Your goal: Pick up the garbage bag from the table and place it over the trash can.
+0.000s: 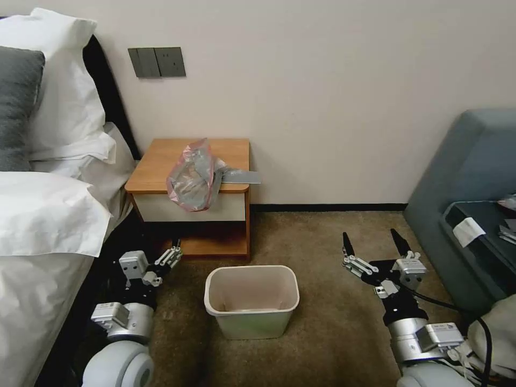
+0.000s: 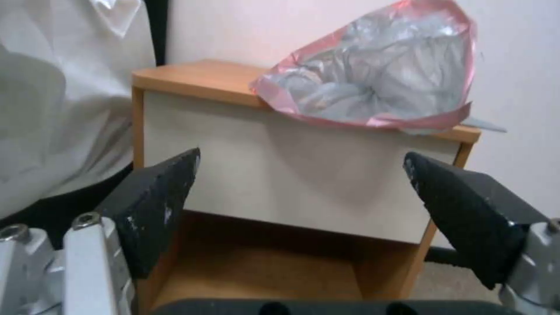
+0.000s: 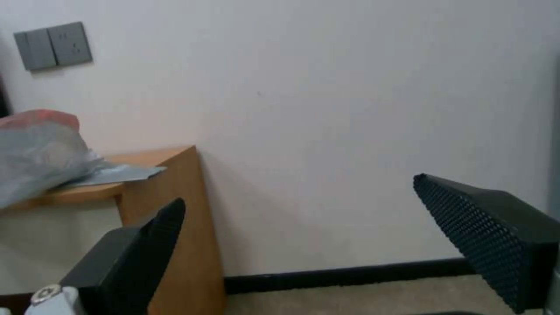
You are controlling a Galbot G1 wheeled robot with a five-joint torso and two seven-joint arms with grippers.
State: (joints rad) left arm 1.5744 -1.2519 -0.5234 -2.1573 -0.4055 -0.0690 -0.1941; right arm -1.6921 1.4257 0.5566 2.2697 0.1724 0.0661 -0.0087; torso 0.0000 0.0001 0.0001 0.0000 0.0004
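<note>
The left hand [image 1: 171, 257] hangs low beside the bed [image 1: 48, 226], spread wide and holding nothing, level with the lower shelf of the counter [image 1: 161, 161]; from its wrist, the fingers [image 2: 155, 205] frame the white drawer front. The bag [image 1: 192, 176] lies crumpled on the counter's front edge, its pink rim drooping over the drawer, with the bin [image 1: 251, 301] on the carpet just in front of the counter and below it. The right hand [image 1: 376, 243] hovers over the carpet right of the bin, also spread and holding nothing, near a grey sofa [image 1: 473, 166].
</note>
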